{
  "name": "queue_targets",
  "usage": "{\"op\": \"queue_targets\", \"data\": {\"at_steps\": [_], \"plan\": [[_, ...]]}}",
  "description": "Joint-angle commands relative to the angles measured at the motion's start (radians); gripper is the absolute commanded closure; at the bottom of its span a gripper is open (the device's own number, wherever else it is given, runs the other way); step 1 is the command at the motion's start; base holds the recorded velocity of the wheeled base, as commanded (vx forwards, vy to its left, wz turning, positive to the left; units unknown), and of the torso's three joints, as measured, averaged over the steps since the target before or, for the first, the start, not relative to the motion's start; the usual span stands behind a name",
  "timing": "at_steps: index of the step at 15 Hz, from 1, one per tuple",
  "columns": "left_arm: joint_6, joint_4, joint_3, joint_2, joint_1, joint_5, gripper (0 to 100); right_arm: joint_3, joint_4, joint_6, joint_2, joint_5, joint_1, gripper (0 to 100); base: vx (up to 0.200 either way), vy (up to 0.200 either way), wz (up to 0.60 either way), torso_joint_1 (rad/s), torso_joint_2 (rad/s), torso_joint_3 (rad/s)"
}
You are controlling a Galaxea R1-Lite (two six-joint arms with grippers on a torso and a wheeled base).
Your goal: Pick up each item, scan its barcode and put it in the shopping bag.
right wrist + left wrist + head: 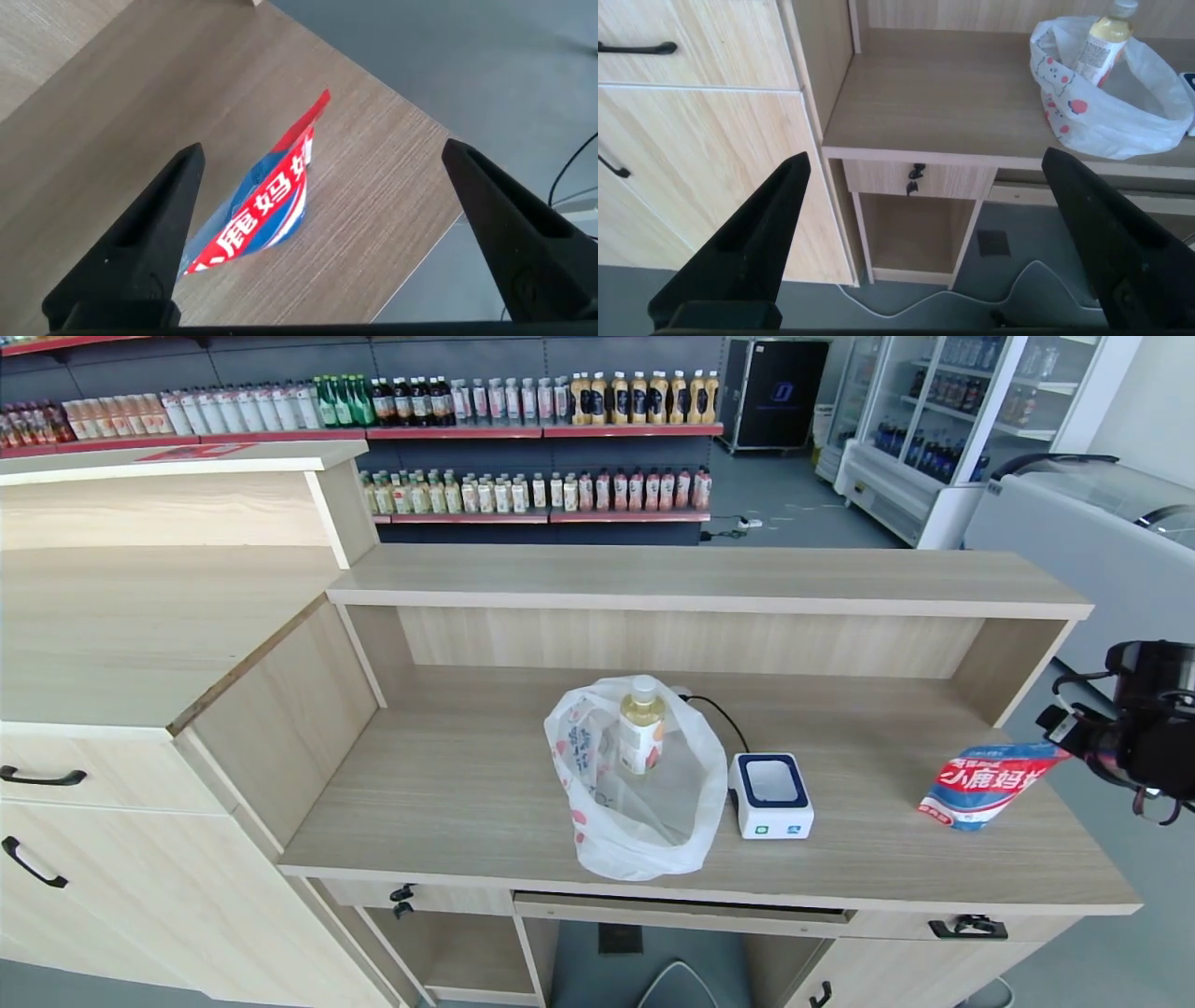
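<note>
The right fingers (pixel 140 252) are spread wide with nothing in them. They hover over the pouch (pixel 266 210), whose raised top seal points up into the gap between them. The pouch lies tilted on the tabletop (pixel 448 784) near its right end, well apart from the other things.

The step in hand looks like the grasp. It would go best if the fingers came down astride that upper seal and closed on the flat edge, not on the soft belly, which would likely bulge and slip. A sideways nudge could slide the light pouch toward the near edge, so a straight descent is safer.

No barcode is visible from here, so the pouch may need turning before its printed face meets the window of the scanner (pixel 770 793). The scanner sits just right of the bag (pixel 597 821).

The bag's mouth gapes upward with a bottle (pixel 641 728) upright inside. The pouch should go in beside the bottle without tipping it.

The left fingers (pixel 747 243) are also wide apart and empty, low off the tabletop's left front, clear of the route.
</note>
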Motion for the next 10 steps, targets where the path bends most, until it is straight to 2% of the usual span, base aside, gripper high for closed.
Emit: {"op": "queue_targets", "data": {"at_steps": [1, 6, 10], "plan": [[0.000, 0.000, 0.000, 0.000, 0.000, 0.000, 0, -0.009, -0.002, -0.001, 0.045, 0.022, -0.008, 0, 0.000, 0.000, 0.00, 0.000, 0.00, 0.000], [0.000, 0.000, 0.000, 0.000, 0.000, 0.000, 0, -0.032, -0.006, -0.001, 0.112, 0.026, -0.014, 0, 0.000, 0.000, 0.00, 0.000, 0.00, 0.000], [0.000, 0.000, 0.000, 0.000, 0.000, 0.000, 0, -0.112, -0.004, -0.005, 0.192, 0.026, -0.019, 0, 0.000, 0.000, 0.00, 0.000, 0.00, 0.000]]}}
